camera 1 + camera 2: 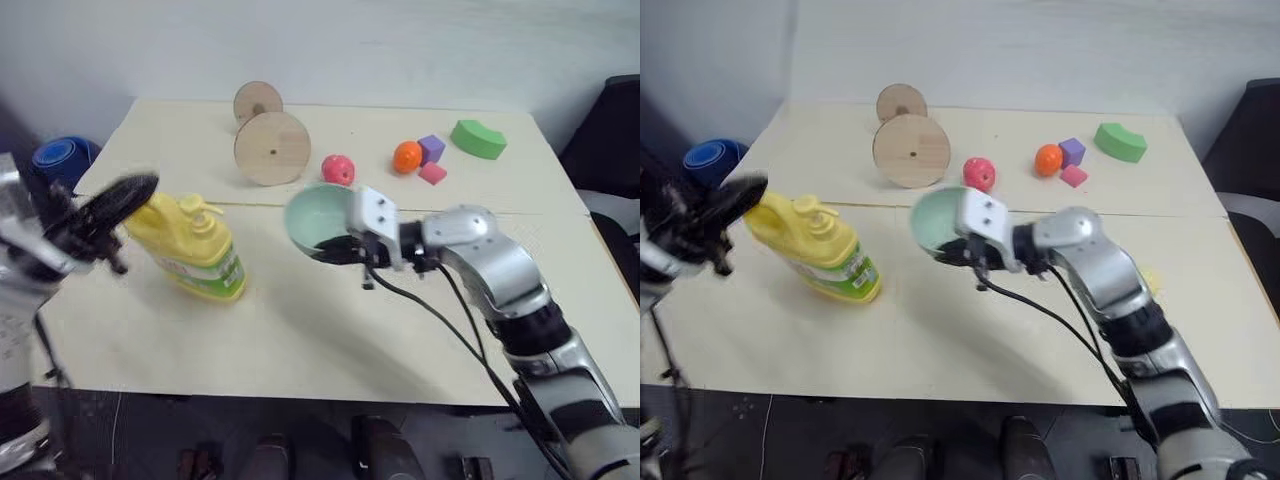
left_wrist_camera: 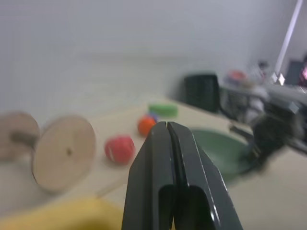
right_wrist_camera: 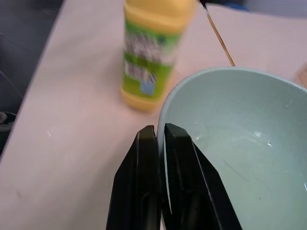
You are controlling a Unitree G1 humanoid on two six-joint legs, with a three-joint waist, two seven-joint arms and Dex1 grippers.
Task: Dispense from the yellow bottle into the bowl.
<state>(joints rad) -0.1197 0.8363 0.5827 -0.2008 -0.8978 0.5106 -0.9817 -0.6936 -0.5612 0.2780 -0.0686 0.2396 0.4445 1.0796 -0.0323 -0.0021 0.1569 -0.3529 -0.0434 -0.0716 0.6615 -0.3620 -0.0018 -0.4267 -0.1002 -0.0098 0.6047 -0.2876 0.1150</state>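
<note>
The yellow bottle (image 1: pixel 192 247) stands on the pale table (image 1: pixel 300 340), near the robot's left edge, with its pump top (image 1: pixel 203 213) on top and its green label facing the front. The bowl (image 1: pixel 318 220) is pale green and is held tipped in the air above the middle of the table, a little way from the bottle. The right gripper (image 3: pixel 159 139) has its 2 black fingers pinched on the bowl's rim, 1 finger inside and 1 outside, so it is holding the bowl. The left gripper (image 1: pixel 125 195) is squeezed tight with nothing in it and hangs just beside the top of the bottle, up in the air. Inside the bowl there looks to be a little clear wet stuff, though that is hard to be sure of. To do this step well, I think the bowl should be held low and close under the spout, with its open side up, so nothing drips on the table. The left gripper should push straight down on the pump top, slowly. A sideways push could knock the tall bottle over. The wooden spool (image 1: pixel 271 148) and the red ball (image 1: pixel 338 169) are behind and out of the way.
</note>
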